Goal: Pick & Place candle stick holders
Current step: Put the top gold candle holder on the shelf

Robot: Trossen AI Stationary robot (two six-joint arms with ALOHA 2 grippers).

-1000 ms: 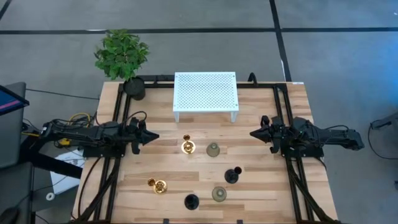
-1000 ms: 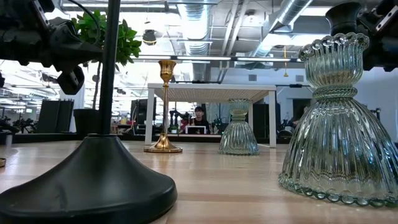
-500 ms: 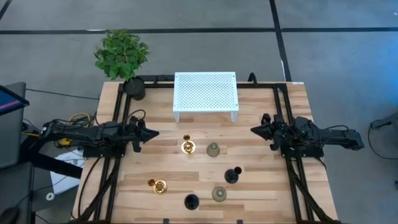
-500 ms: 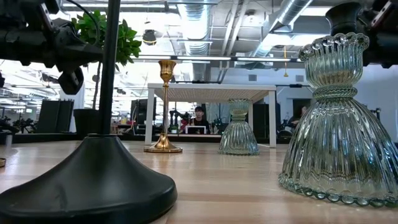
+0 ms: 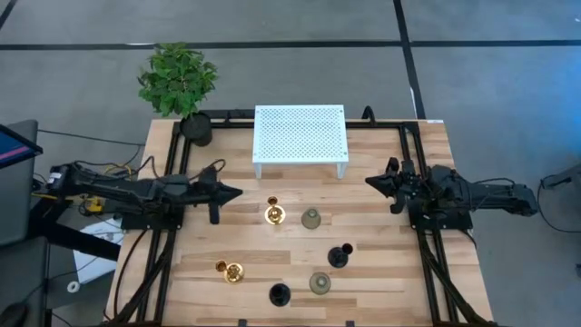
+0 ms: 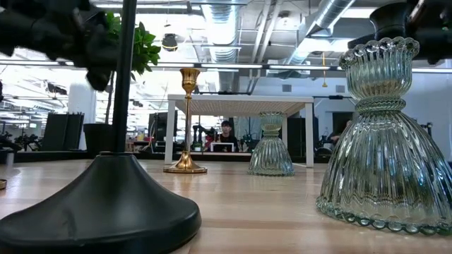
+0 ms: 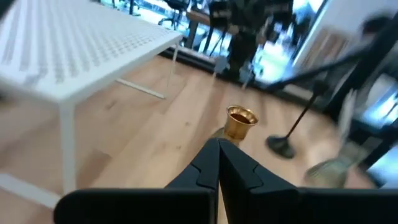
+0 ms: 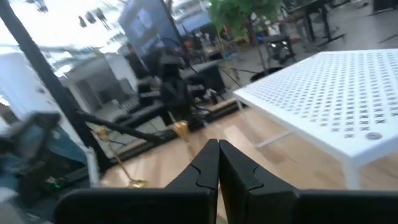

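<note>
Six candle stick holders stand on their round bases on the wooden table. One gold holder and one grey-green holder are at mid-table. A black one, a second gold one, a second black one and a second grey-green one stand nearer the front. My left gripper is shut and empty, left of the mid-table gold holder. My right gripper is shut and empty at the right, clear of all holders.
A white perforated rack stands on legs at the far middle of the table. A potted plant sits at the far left corner. Black frame rails run along both sides of the table. A person shows far behind in the low view.
My left gripper has reached toward the table's right, closer to the mid-table gold holder. My right gripper has shifted a little toward the far edge. The holders have stayed where they were.
</note>
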